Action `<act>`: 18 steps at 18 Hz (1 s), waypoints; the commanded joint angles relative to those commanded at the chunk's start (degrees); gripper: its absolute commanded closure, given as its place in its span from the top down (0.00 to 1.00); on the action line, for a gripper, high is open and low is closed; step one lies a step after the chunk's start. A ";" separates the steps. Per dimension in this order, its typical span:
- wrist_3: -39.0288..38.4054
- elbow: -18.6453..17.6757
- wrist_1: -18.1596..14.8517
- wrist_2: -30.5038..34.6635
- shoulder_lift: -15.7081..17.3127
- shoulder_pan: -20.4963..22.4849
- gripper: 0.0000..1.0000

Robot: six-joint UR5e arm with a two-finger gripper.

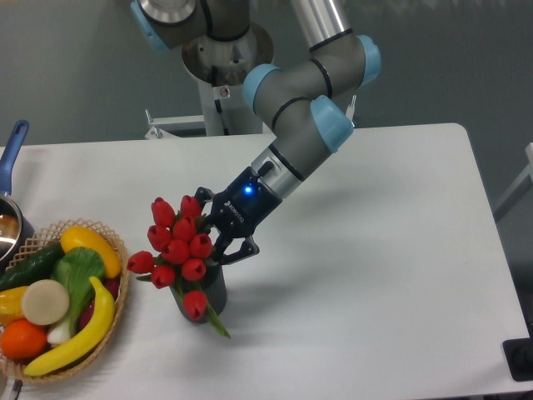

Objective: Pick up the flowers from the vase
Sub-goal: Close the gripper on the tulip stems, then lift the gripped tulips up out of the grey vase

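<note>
The flowers (179,246), a bunch of red tulip buds with green stems, stand in the vase (210,292), a small dark grey cup at the front left of the white table (375,275). One bud hangs low in front of the vase. My gripper (218,242) reaches down from the upper right and is right against the bunch's right side, just above the vase rim. Its dark fingers (240,249) straddle the stem area. The fingertips are hidden behind the buds, so I cannot tell whether they are closed on the stems.
A wicker basket (117,321) with a banana, a lemon, a cucumber and other produce sits at the front left, close to the vase. A blue-handled metal pot (12,179) stands at the left edge. The robot base (221,67) is at the back.
</note>
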 joint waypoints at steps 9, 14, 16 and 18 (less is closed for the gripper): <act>-6.23 1.84 0.00 -2.64 2.99 0.97 0.45; -10.28 3.42 0.00 -2.73 4.57 1.06 0.45; -10.46 4.39 0.00 -2.90 5.10 1.14 0.45; -12.56 5.62 0.00 -2.99 5.45 1.41 0.45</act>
